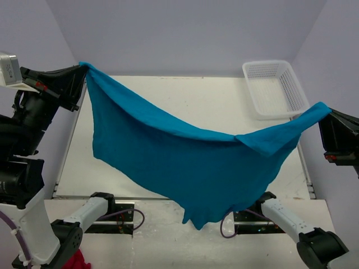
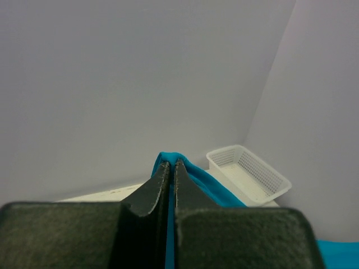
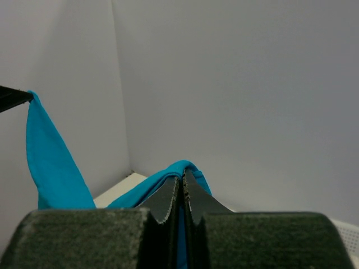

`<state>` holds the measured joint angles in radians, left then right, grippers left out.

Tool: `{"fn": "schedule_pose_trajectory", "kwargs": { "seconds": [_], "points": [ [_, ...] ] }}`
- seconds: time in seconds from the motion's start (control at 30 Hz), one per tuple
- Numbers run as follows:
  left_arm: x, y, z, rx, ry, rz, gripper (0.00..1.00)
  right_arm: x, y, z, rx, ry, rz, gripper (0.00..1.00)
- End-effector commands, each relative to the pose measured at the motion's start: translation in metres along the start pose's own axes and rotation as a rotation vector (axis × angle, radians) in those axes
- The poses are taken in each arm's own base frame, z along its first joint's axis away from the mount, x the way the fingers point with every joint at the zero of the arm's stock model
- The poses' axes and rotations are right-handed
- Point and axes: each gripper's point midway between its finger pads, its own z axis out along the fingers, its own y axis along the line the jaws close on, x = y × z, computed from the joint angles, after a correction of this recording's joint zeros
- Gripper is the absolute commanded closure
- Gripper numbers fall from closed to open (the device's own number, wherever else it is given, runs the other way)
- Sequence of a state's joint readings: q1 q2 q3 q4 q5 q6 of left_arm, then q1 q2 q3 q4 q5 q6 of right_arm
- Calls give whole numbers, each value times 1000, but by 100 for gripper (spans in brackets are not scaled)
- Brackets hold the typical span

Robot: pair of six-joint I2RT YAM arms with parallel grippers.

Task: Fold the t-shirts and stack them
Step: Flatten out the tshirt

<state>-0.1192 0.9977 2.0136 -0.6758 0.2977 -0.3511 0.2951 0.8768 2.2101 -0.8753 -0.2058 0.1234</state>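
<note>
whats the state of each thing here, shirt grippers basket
t-shirt, unfolded, held up in the air between both grippers, sagging in the middle
left gripper, shut on one end of the t-shirt
right gripper, shut on the opposite end
basket, upright, nothing visible inside
</note>
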Motion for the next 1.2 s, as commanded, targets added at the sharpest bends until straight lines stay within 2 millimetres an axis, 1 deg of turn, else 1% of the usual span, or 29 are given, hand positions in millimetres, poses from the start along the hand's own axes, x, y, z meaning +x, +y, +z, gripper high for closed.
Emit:
{"fn": "schedule_pose_trajectory", "kwargs": {
  "seconds": [0.0,0.13,0.2,0.5,0.6,0.7,0.87,1.03,1.17],
  "points": [
    [0,6,3,-23,-3,24,100,-16,5,2,-25,-55,-10,100],
    [-3,6,-3,-30,-16,33,100,-17,6,-2,-27,-49,-9,100],
    [-4,3,-5,-23,-19,31,100,-22,8,-6,-31,-63,-12,100],
    [-24,-9,-24,-6,-86,42,100,-36,24,-23,-91,-98,-8,100],
    [-21,-9,-21,-2,-76,36,100,-37,26,-25,-102,-102,-5,100],
    [-14,-4,-15,-14,-48,29,100,-36,25,-23,-98,-98,-5,100],
    [-9,-1,-10,-15,-30,27,100,-31,23,-14,-99,-82,-3,100],
    [-3,7,-4,-44,-14,34,100,-27,20,-4,-97,-68,-1,100],
    [-5,9,0,-47,-14,42,100,-28,21,0,-105,-69,-2,100]
  ]
}}
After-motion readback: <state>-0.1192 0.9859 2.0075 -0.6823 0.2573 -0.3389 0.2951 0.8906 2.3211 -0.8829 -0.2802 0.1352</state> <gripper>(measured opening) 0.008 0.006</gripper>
